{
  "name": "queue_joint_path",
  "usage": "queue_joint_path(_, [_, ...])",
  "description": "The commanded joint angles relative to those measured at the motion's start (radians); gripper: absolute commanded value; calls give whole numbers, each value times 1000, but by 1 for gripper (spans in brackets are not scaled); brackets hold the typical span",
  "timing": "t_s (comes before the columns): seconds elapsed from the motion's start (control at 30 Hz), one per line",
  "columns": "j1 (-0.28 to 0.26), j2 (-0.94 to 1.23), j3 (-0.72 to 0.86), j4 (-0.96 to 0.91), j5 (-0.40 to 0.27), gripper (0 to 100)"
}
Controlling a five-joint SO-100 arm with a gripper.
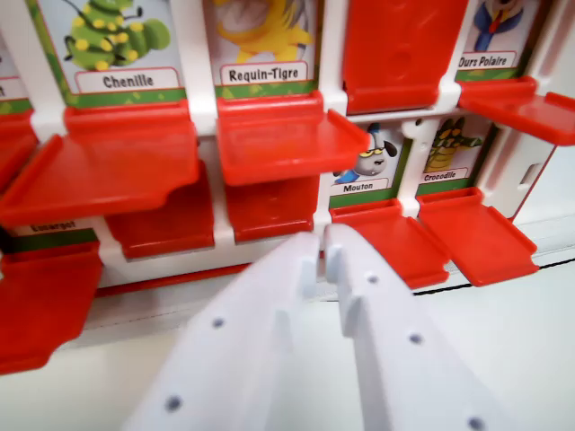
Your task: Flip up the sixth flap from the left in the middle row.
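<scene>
A white plastic game board (205,81) with rows of red hinged plastic flaps is seen from close range, filling the upper two thirds of the frame. In the top row, picture cards are exposed: a green caterpillar card labelled "Chenille" (117,40) at upper left, a yellow card labelled "Requin-Tigre" (263,40) at upper centre, and a card labelled "Ours Polaire" (492,36) at upper right. Between the last two, a red flap standing upright (395,49) covers its card.

In the row beneath, a sheep card labelled "Mouton" (370,166) and a green crocodile card labelled "Crocodile" (449,153) are exposed at right of centre, each with its red flap lying flat in front: the flap below "Mouton" (395,242) and the flap below "Crocodile" (481,235). Further flat red flaps (108,166) extend outward at left and centre (283,135).

The white 3D-printed plastic gripper (323,247) rises from the bottom centre of the frame, its tips just left of the flap below "Mouton" and near the lower edge of the board. The jaws are nearly pressed together, with only a narrow slit between them, and nothing is pinched. Which flap counts as the sixth cannot be told from this view.
</scene>
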Motion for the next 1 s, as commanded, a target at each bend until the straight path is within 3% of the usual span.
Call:
queue_joint_path(0.0, [-9,-11,-143,-26,2,0])
queue_joint_path(0.97, [-35,-201,-408,-69,17,0])
